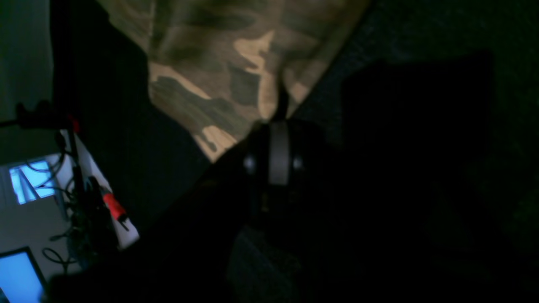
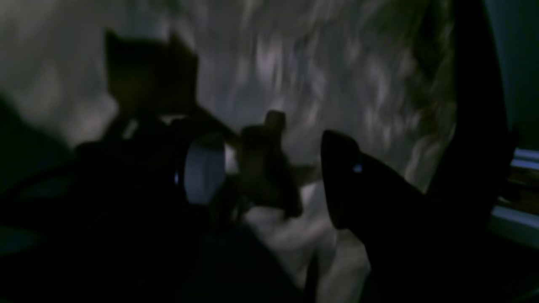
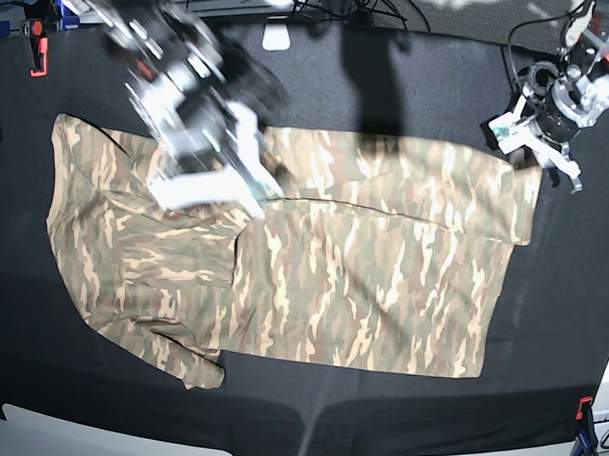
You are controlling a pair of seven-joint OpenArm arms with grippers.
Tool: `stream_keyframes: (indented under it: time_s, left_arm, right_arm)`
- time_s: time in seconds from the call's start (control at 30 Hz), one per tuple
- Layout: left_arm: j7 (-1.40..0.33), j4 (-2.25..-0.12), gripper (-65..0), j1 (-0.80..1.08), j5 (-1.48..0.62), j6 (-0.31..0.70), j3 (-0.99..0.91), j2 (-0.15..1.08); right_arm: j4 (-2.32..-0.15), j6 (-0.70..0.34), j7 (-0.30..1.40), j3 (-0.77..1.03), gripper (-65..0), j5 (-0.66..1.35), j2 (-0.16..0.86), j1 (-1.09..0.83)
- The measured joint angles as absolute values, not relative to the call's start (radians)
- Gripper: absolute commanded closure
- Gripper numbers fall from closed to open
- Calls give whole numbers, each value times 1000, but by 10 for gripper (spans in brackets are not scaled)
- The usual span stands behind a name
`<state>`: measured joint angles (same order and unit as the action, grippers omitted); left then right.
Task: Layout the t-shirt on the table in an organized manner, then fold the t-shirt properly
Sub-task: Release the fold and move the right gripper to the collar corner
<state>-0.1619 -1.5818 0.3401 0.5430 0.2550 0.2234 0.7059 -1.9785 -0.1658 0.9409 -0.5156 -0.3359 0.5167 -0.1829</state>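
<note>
Camouflage fabric of the t-shirt (image 3: 283, 267) lies mostly flat mid-table (image 3: 571, 327), far edge folded over. Left gripper (image 3: 547, 161) is shut and empty above its far-right corner; right gripper (image 3: 248, 191), jaws apart, hovers over the far-left fold.

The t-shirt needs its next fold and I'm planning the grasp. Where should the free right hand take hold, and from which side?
The t-shirt lies flat on the table, so only its edges can be pinched. The left hand is shut at the far corner of that end. The open right hand would probably best take the near corner from outside the hem, low and nearly flat.
</note>
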Motion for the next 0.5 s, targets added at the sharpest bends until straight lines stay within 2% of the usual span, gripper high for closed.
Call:
stream_keyframes:
  time_s: [0.23, 0.37, 0.43, 0.5]
  left_arm:
    - [-134, -1581, 0, 340, 544, 255, 223, 707]
    - [-133, -1581, 0, 340, 543, 255, 223, 707]
    - [-133, -1581, 0, 340, 543, 255, 223, 707]
    - [-133, -1581, 0, 340, 543, 255, 223, 707]
  right_arm:
    - [-1977, -140, 964, -516, -344, -403, 695, -301]
    - [-1908, -126, 935, -516, -344, -401, 732, -296]
    - [-1837, -89, 935, -516, -344, -423, 731, -297]
    - [-1777, -9, 925, -516, -344, -502, 731, -296]
